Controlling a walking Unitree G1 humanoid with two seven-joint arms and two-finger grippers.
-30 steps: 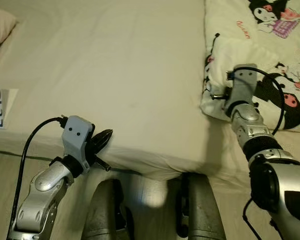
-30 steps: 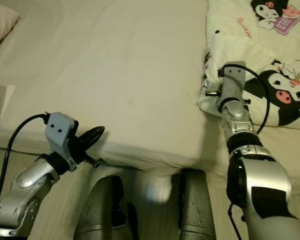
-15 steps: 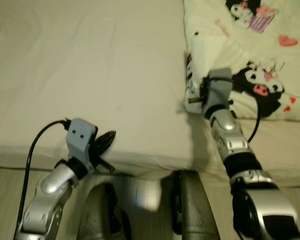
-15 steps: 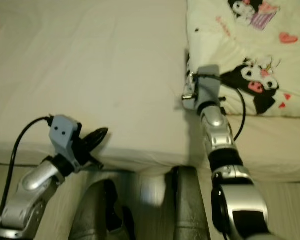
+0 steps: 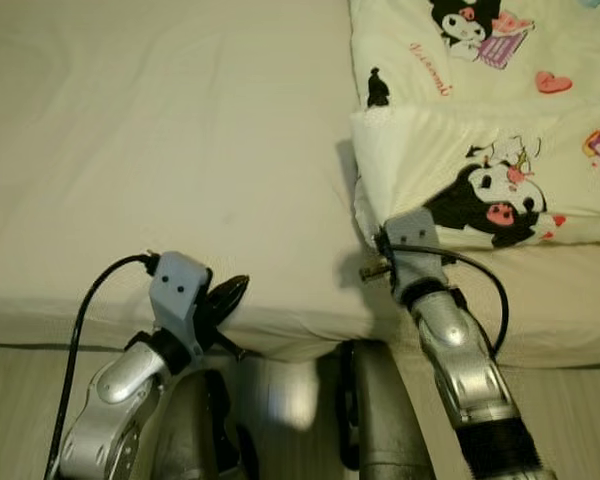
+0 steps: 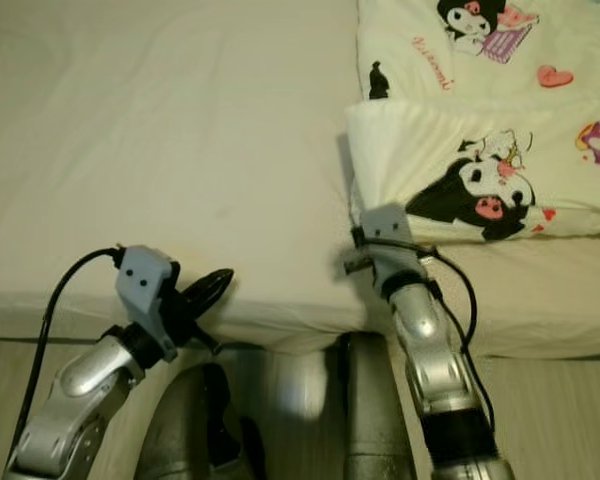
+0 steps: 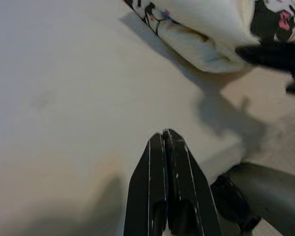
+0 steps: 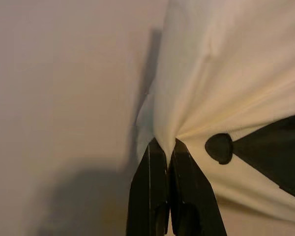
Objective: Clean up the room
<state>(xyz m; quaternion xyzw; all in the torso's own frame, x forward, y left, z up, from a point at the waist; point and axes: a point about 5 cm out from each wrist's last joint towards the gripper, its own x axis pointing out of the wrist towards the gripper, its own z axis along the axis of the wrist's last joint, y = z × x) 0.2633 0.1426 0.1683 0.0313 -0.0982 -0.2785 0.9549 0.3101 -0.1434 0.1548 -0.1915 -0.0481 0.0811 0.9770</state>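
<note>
A cream blanket (image 5: 480,120) printed with black-and-pink cartoon figures lies over the right side of the bed (image 5: 180,150). Its near edge is folded over, and the fold's corner (image 6: 365,215) sits close to the bed's front edge. My right gripper (image 8: 162,145) is shut on that corner, and the cloth bunches into pleats at the fingertips. In the eye views its grey wrist block (image 5: 412,240) hides the fingers. My left gripper (image 5: 232,290) is shut with nothing in it, low at the front edge of the mattress, left of the blanket. The left fingers (image 7: 157,162) point across bare sheet toward the blanket (image 7: 196,34).
The bare cream sheet takes up the left and middle of the bed. Pale wooden floor (image 5: 20,400) runs along the bed's front. My dark legs (image 5: 380,420) stand right against the mattress edge. A black cable (image 5: 85,310) loops from the left wrist.
The view has shifted; the pillow and the paper at the left are gone from the picture. My right arm has drawn back toward me, with the blanket corner nearer the bed's front edge.
</note>
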